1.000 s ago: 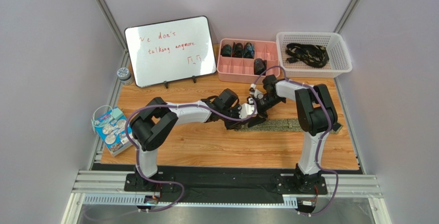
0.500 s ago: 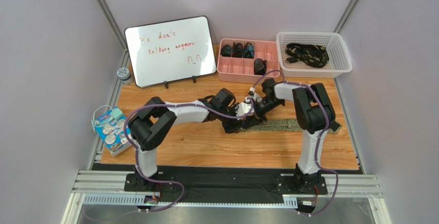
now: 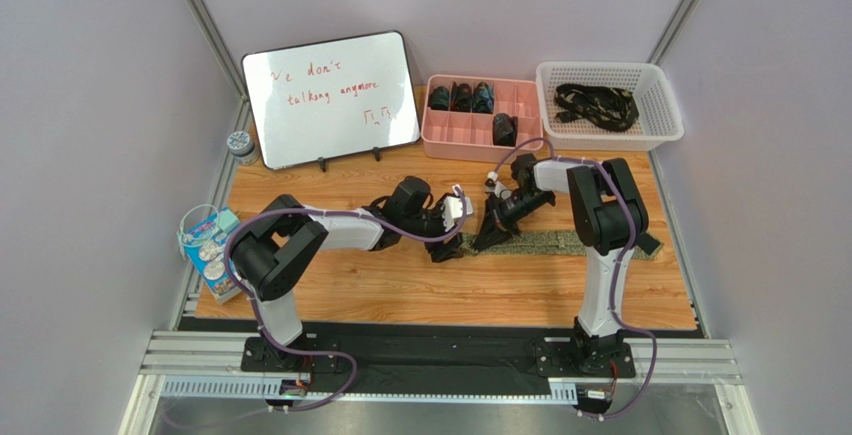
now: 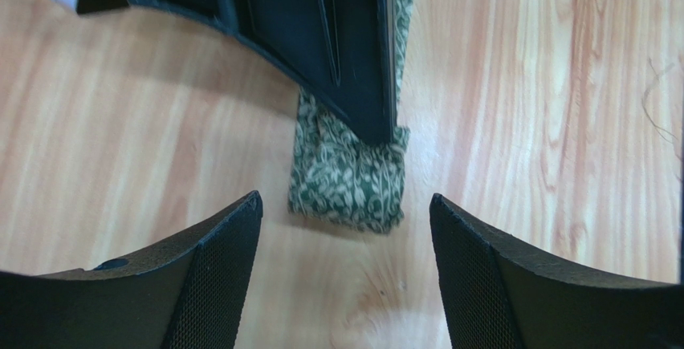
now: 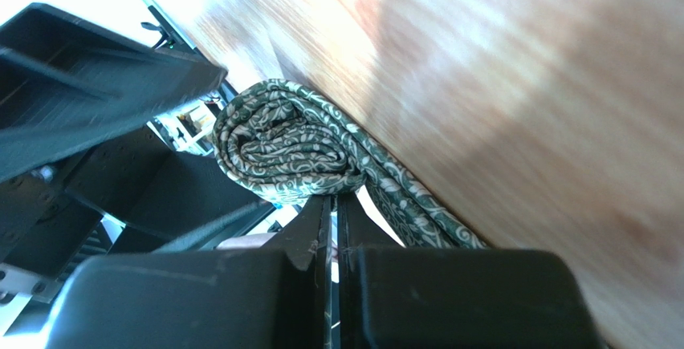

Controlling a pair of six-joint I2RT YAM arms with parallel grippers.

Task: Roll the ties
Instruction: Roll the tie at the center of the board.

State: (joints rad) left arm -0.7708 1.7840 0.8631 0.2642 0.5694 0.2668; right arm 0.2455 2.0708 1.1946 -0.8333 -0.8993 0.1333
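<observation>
The olive-green tie (image 3: 570, 242) lies flat along the table, its black end at the right. Its left end is wound into a small roll (image 4: 349, 174), dark green with a pale leaf pattern, also seen in the right wrist view (image 5: 281, 144). My right gripper (image 3: 488, 235) is shut, and its fingertips (image 5: 333, 200) press against the roll from above. My left gripper (image 4: 345, 200) is open and empty just left of the roll, one finger (image 4: 205, 273) on each side of it and not touching it. It also shows in the top view (image 3: 457, 233).
A pink divided tray (image 3: 437, 138) with rolled ties stands at the back. A white basket (image 3: 668, 105) holding black patterned ties (image 3: 597, 103) is at the back right. A whiteboard (image 3: 330, 100) stands at the back left, with a small jar (image 3: 240, 145) and a printed box (image 3: 213, 252) at the left edge.
My left gripper has opened and risen slightly. My right gripper has shifted slightly left and stays on the roll.
</observation>
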